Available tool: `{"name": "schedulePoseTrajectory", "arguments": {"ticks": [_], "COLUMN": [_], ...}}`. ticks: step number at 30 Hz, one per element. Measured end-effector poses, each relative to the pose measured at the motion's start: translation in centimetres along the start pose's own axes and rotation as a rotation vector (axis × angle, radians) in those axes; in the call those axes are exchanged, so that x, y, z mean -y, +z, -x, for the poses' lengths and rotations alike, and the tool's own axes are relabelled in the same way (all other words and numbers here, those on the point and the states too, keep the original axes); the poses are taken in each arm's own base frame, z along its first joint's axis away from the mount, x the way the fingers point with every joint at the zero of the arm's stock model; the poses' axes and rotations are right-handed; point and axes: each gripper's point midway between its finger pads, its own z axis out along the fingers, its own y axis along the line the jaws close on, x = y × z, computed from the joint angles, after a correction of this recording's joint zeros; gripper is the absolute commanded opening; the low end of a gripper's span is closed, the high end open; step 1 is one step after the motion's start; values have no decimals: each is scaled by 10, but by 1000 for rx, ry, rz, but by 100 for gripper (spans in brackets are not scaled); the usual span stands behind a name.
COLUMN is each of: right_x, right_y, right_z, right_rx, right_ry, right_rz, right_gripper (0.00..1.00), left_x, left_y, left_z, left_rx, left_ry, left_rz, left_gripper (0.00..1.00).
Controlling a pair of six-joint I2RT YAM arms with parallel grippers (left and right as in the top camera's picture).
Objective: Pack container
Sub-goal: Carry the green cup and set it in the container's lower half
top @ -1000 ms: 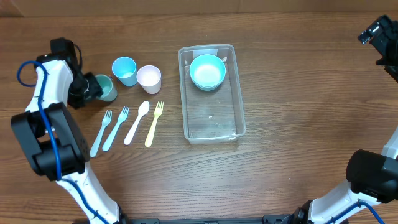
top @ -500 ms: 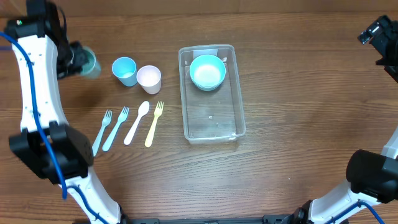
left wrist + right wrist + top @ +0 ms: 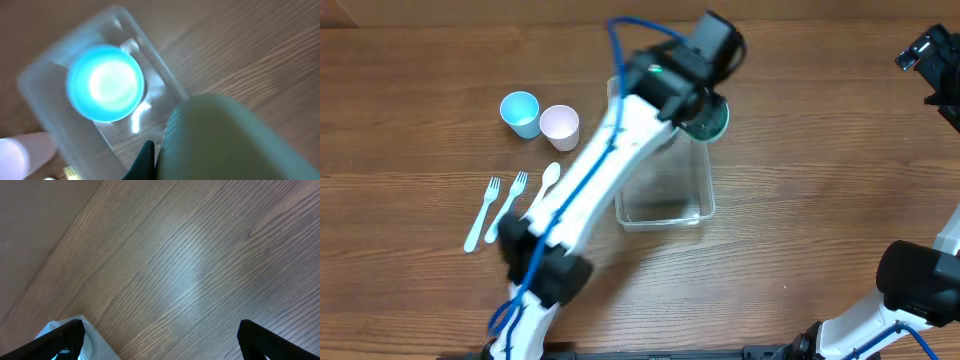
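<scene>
As it lies, container [image 3: 670, 195] runs front-to-back

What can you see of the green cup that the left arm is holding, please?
The green cup is pale teal and looks like plastic, with faint ridges at one edge. The left pincer holds it in the air over the far right rim of the container; nothing else touches it. The wrist view shows it blurred.

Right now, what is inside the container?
A blue bowl, seen from the left wrist. Overhead, the left arm with its green cup covers the far end of the container; the near end looks empty.
</scene>
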Motion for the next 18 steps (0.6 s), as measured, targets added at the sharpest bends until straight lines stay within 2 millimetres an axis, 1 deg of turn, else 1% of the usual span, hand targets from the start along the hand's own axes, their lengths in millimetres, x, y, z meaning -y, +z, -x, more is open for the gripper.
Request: {"name": "schedulePoseTrajectory", "arguments": {"ticks": [2, 4, 7, 8, 10, 14, 18], "right_x": [0, 0, 0, 0, 0, 0, 0], "right_y": [0, 0, 0, 0, 0, 0, 0], "right_z": [0, 0, 0, 0, 0, 0, 0], "right_rx": [0, -1, -1, 0, -1, -1, 0], "right_ry": [1, 0, 0, 0, 0, 0, 0], "right_rz": [0, 0, 0, 0, -1, 0, 0], "right_gripper": [100, 100, 100, 100, 100, 100, 100], "left_x": [2, -1, -13, -17, -24, -32, -33], "left_y": [47, 80, 116, 122, 125, 124, 123], "left_z": [-16, -30, -55, -60, -68, -72, -75], "left_rx": [-102, -178, -290, -315, -350, -370, -387], "left_ry": [-3, -19, -61, -72, -95, -124, -131], "left_rz": [20, 33, 58, 61, 68, 67, 60], "left_gripper": [4, 4, 4, 4, 4, 4, 4]}}
